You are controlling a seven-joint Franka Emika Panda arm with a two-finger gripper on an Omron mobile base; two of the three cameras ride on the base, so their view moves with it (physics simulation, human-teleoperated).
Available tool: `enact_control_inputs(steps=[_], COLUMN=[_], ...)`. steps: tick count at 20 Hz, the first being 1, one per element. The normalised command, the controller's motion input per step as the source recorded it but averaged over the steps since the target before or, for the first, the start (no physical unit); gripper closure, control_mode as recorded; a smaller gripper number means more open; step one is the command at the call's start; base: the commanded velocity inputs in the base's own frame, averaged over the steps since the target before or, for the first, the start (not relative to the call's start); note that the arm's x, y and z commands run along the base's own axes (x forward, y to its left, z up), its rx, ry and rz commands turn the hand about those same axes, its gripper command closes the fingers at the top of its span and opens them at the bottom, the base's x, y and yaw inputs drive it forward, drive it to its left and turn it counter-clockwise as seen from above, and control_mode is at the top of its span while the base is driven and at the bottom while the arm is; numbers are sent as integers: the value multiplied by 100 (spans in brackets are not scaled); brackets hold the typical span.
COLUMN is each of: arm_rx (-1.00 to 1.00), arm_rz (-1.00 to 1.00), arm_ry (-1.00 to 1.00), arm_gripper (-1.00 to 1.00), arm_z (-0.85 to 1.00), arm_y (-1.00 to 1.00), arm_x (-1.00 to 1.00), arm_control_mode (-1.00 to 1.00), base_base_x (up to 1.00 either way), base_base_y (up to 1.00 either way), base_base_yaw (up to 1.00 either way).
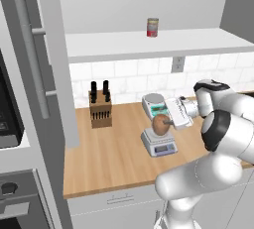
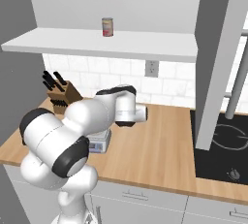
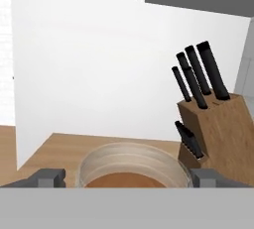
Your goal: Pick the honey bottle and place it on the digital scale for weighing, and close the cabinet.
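Honey bottle (image 1: 160, 124) sits clamped sideways between the fingers (image 1: 171, 122), just above the digital scale (image 1: 159, 143); releasing it tilted could roll it onto the worktop (image 1: 114, 153).

Amber honey bottle (image 1: 160, 124) sits on the digital scale (image 1: 159, 143); cabinet (image 1: 54, 59) open.

From my station, the wooden counter (image 1: 114, 158) lay bare in front of the digital scale (image 1: 159, 143) and off to its left. The knife block (image 1: 100, 108) stood well apart on that side, near the wall. A second scale (image 1: 155, 104) sat just behind the digital scale, crowding the back. The cabinet (image 1: 144, 44) shelf hung overhead, its open door (image 1: 57, 59) jutting over the counter's left end. A red can (image 1: 153, 27) occupied the shelf.
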Motion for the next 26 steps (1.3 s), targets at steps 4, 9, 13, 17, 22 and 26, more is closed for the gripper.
enact_control_inputs(steps=[4,9,13,17,22,26], arm_rx=[0,0,0,0,0,0], arm_rz=[0,0,0,-2,-1,0], arm_ry=[-2,-9,-7,-5,0,0], arm_gripper=[-100,-100,-100,-100,-100,-100], arm_z=[0,0,1,8,9,13], arm_y=[-19,-7,-13,-14,-6,-2], arm_x=[-4,-2,-2,-4,0,0], arm_control_mode=[-100,-100,-100,-100,-100,-100], base_base_x=[0,0,0,0,0,0], base_base_y=[0,0,0,0,0,0], base_base_yaw=[0,0,0,0,0,0])
